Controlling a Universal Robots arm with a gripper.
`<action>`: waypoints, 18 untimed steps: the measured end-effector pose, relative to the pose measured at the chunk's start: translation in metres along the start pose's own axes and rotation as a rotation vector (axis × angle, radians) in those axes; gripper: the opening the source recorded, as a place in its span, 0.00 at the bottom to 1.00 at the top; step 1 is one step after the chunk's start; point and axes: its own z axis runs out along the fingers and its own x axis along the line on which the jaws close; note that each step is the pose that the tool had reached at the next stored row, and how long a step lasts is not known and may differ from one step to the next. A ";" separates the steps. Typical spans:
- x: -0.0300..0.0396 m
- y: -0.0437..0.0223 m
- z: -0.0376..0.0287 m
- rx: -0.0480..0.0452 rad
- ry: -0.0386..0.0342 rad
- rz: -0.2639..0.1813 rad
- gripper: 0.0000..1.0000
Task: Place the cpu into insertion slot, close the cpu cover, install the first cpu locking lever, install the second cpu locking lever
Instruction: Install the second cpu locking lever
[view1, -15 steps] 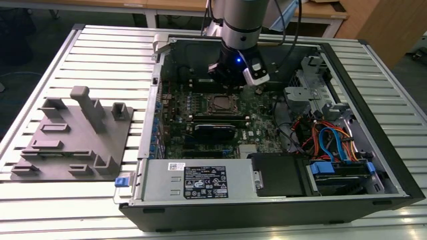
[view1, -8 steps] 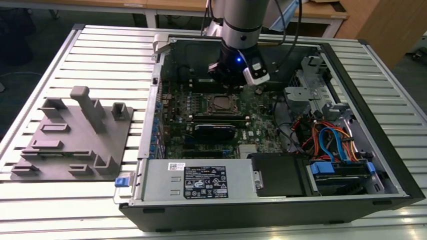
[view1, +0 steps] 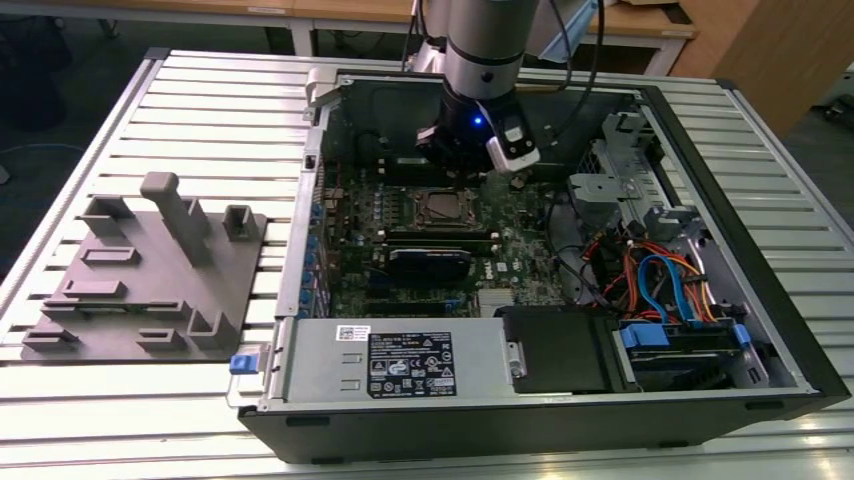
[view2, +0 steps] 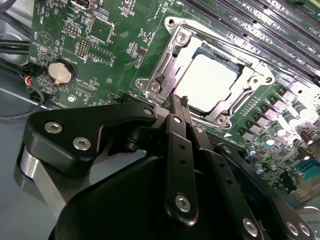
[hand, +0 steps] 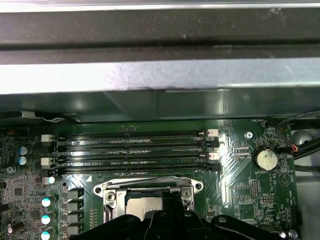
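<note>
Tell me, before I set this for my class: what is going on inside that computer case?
A robot arm reaches into the open computer case, its tool poised at the edge of the cpu cover. The cpu already sits in the insertion slot on the green motherboard, with the cover's frame lying over it. A grey fixture stands on the table beside the case.

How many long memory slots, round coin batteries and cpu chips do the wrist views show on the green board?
long memory slots: 8
round coin battery: 1
cpu: 1
Total: 10
</note>
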 end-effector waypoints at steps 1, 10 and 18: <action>0.0000 -0.0001 0.0000 0.0000 0.0000 0.000 0.10; -0.0001 -0.0017 -0.0003 0.0000 0.0000 0.000 0.10; -0.0002 -0.0012 -0.0049 -0.0002 -0.0001 0.000 0.10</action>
